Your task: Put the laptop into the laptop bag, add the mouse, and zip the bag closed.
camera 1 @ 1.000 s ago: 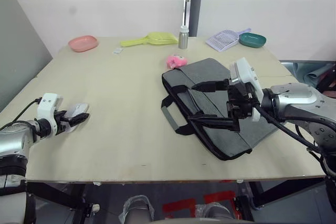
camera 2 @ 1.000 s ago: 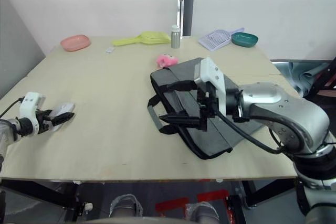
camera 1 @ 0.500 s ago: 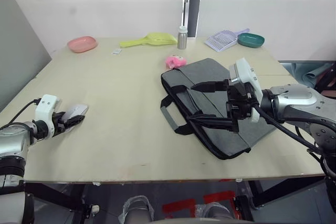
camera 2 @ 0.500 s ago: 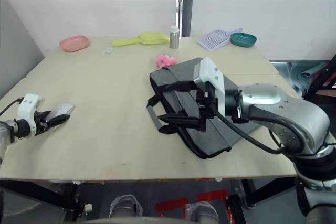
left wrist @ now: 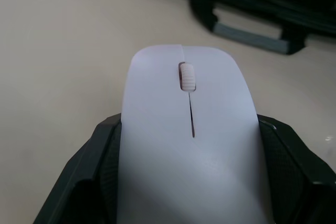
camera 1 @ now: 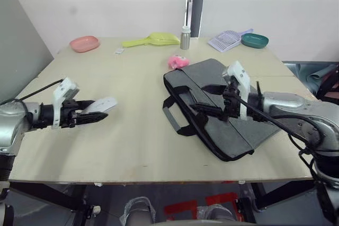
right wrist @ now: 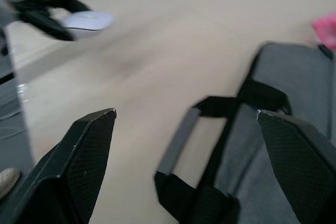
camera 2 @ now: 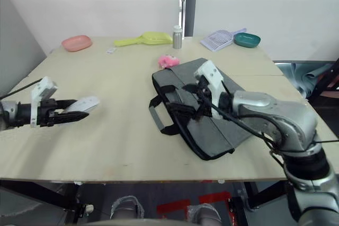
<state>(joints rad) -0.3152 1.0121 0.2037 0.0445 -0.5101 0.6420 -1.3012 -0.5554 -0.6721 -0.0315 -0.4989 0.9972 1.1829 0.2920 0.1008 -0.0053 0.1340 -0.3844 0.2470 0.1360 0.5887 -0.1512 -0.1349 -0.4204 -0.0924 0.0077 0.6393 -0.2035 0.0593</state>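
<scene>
The white mouse (camera 1: 101,104) hangs above the table's left half with my left gripper (camera 1: 100,111) shut on it. In the left wrist view the mouse (left wrist: 189,129) lies between the black fingers (left wrist: 105,156), wheel facing up. The grey laptop bag (camera 1: 249,130) lies flat right of centre, its black handles (camera 1: 175,120) pointing toward the mouse. My right gripper (camera 1: 204,98) hovers open over the bag's handle side. From the right wrist, its fingers (right wrist: 79,156) spread wide above the handles (right wrist: 184,135). The laptop is out of view.
A pink plush toy (camera 1: 178,61) sits just behind the bag. Along the far edge stand a pink dish (camera 1: 84,43), a yellow scoop (camera 1: 151,39), a metal bottle (camera 1: 185,38), a white slotted scoop (camera 1: 225,40) and a green dish (camera 1: 255,40).
My left gripper has carried the mouse to the right, toward the bag. My right gripper has shifted a little left over the bag and turned, its fingers still apart.
</scene>
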